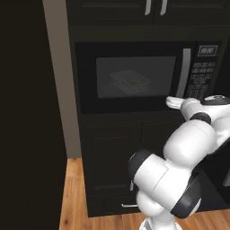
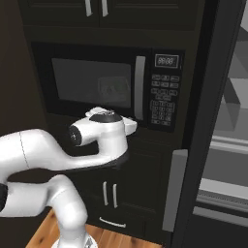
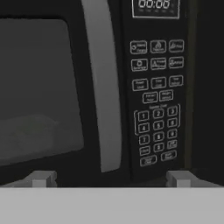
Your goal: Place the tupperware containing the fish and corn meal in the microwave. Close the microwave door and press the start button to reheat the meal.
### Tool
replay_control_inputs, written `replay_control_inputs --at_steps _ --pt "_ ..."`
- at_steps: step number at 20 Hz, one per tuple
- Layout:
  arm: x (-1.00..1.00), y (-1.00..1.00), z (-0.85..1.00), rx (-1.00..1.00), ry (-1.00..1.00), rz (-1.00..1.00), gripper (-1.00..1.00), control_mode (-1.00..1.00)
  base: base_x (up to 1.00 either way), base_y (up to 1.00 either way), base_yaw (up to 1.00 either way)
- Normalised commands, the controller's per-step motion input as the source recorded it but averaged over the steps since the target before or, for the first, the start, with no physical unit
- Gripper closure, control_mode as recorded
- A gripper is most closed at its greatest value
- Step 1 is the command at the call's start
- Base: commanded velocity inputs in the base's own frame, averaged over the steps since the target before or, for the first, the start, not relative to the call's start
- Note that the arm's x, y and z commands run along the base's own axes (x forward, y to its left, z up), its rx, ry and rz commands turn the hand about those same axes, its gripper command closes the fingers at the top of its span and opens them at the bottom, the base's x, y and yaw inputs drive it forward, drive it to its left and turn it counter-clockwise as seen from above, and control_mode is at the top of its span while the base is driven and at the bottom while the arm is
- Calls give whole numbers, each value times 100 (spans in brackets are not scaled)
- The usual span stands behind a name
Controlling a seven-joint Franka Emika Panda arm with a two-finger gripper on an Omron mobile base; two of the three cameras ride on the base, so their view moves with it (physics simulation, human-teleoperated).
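The black microwave [image 1: 134,76] sits built into dark cabinetry, and its microwave door [image 2: 92,82] is shut. Behind the dark window the tupperware [image 1: 130,82] shows faintly as a clear tub, also dimly seen as the tupperware [image 2: 114,89] from the right. The fish and corn meal is too dim to make out through the glass. My gripper [image 3: 111,179] is open with nothing between its fingertips [image 3: 43,178]. It faces the grey bar handle [image 3: 103,87] and the keypad [image 3: 157,113] from a short distance. My white hand [image 1: 179,103] hovers just below the handle's lower end.
Upper cabinet doors with grey handles [image 1: 155,6] hang above the microwave. Dark lower cabinets [image 2: 111,193] stand beneath it, over a wood floor [image 1: 74,197]. A tall dark unit with a grey vertical handle [image 2: 177,189] stands close on the right. A grey wall strip [image 1: 63,76] borders the left.
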Motion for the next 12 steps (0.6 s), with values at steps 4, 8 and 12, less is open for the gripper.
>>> replay_control_inputs --at_steps 4,8,12 --pt "0 42 71 88 -21 -10 -100 -100 0 0 0" --pt "0 52 92 79 -15 -9 -100 -100 0 0 0" --pt "0 49 100 73 -13 -11 -100 -100 0 0 0"
